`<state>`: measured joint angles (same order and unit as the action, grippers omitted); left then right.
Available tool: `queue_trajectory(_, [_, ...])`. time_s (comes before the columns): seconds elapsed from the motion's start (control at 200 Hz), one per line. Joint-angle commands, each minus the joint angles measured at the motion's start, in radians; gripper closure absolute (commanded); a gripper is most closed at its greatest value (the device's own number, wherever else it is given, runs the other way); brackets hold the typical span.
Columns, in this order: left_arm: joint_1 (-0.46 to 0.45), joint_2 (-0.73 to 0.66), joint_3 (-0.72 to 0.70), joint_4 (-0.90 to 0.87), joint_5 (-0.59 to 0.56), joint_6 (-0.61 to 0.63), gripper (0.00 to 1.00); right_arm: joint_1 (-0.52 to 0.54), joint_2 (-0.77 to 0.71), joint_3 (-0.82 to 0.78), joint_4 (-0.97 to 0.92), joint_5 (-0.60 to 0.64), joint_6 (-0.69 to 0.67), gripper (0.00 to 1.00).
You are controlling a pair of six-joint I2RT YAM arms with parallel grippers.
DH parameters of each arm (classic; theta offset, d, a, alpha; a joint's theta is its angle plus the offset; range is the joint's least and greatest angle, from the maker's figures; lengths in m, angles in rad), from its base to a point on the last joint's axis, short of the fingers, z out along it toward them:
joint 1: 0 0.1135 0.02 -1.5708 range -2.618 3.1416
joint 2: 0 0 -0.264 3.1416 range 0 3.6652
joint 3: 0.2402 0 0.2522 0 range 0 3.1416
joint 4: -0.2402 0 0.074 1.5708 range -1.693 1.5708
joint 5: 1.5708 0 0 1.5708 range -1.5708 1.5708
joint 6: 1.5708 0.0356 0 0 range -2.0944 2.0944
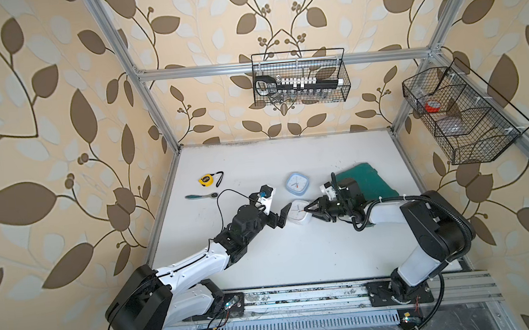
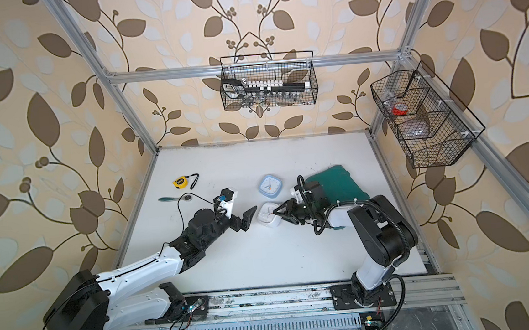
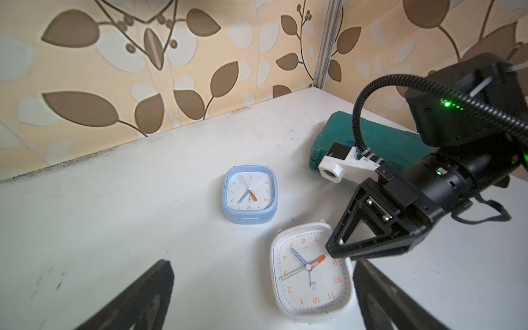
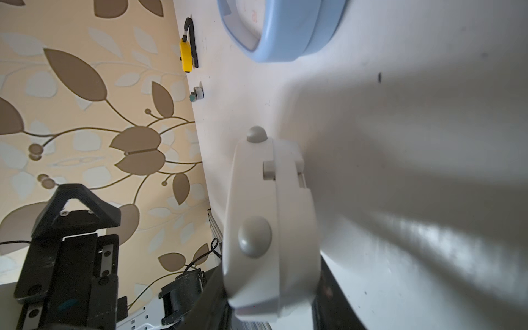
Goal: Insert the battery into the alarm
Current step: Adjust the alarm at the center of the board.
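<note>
Plainly, the white table is scuffed and dark-smudged along its far edge. It is boxed in by an aluminium frame and leaf-patterned wallpaper. A back wire basket hangs on the rear rail and a side wire basket on the right rail.

Near the table's middle lies the white alarm clock, face up. The right gripper is clamped on its right edge. The left gripper is spread wide just beside its left edge, holding nothing.

A blue alarm clock sits just behind, towards the far edge. A green case lies towards the right edge. A yellow tape measure and a teal-handled tool lie near the left edge.
</note>
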<state>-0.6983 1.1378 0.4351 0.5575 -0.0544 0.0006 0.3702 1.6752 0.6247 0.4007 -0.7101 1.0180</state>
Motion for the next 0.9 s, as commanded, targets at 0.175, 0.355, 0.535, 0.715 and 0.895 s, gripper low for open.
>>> queue_trajectory(0.175, [0.015, -0.001, -0.002, 0.017, 0.033, -0.026, 0.01, 0.001, 0.037, 0.008, 0.030, 0.042, 0.056, 0.51])
queue_trajectory(0.355, [0.021, 0.004, -0.005, 0.022, 0.038, -0.031, 0.01, 0.001, 0.045, 0.010, 0.007, 0.058, 0.041, 0.33])
queue_trajectory(0.535, [0.032, 0.011, -0.003, 0.024, 0.037, -0.030, 0.01, -0.001, 0.035, 0.006, -0.036, 0.105, 0.017, 0.23])
queue_trajectory(0.715, [0.044, 0.019, 0.008, 0.008, 0.029, -0.033, 0.01, -0.003, -0.010, -0.003, -0.108, 0.182, -0.049, 0.11])
queue_trajectory(0.895, [0.069, 0.028, 0.032, -0.029, -0.013, -0.040, 0.01, -0.003, -0.104, -0.011, -0.192, 0.300, -0.184, 0.02])
